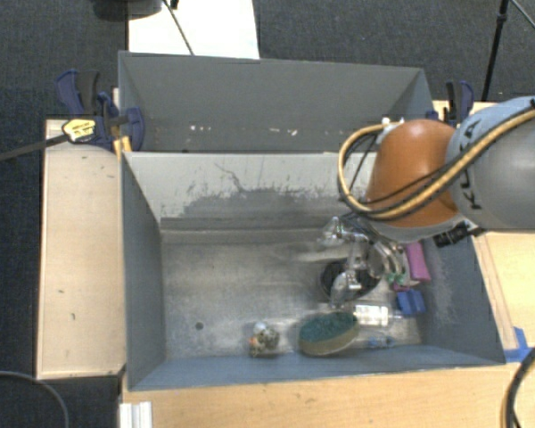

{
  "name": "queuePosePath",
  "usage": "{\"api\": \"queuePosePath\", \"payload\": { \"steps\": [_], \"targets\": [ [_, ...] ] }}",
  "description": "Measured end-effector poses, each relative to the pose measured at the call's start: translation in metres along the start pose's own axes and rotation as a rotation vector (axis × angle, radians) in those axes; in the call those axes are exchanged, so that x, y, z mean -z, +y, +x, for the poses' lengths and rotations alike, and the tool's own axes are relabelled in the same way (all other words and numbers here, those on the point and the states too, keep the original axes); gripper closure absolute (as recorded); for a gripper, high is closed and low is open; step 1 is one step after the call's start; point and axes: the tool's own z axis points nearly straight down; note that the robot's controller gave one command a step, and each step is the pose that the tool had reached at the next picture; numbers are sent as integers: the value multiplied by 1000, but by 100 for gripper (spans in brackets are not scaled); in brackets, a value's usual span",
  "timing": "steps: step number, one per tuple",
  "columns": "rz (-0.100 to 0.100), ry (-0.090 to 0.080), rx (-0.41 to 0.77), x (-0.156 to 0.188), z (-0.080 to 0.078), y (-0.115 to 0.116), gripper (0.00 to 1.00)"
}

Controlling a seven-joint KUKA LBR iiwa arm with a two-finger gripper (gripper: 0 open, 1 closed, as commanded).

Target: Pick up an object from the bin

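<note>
1. Dark flooring all round, and in the middle the grey metal bin (205,275), its floor mostly bare on the left, with the loose things gathered at the front right.
2. In comes the arm (508,168) from the right, its orange cover (415,172) and looped cables hanging over the bin's right half.
3. Under that cover the pincer (352,270) is low in the bin, right at the edge of the cluster. Apart or together? I cannot tell from this angle, and nothing can be seen clamped in it.
4. Nearest candidates: a dark rounded thing (332,281) just beside the pincer's tip, and a round teal pad (328,332) a little nearer the front wall.
5. To the right lie a pink block (418,261), a blue piece (410,303) and a small clear bottle (373,315).
6. Off alone, left of the pad, sits a tiny speckled lump (265,338).
7. My call on progress: the approach looks made, but no object is off the bin floor. Securing a grip and lifting clear both look to be left.
</note>
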Motion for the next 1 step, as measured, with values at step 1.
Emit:
{"api": "queuePosePath", "payload": {
  "steps": [1],
  "targets": [
    [-1,-12,3,-34,-4,-70,0]
  ]
}}
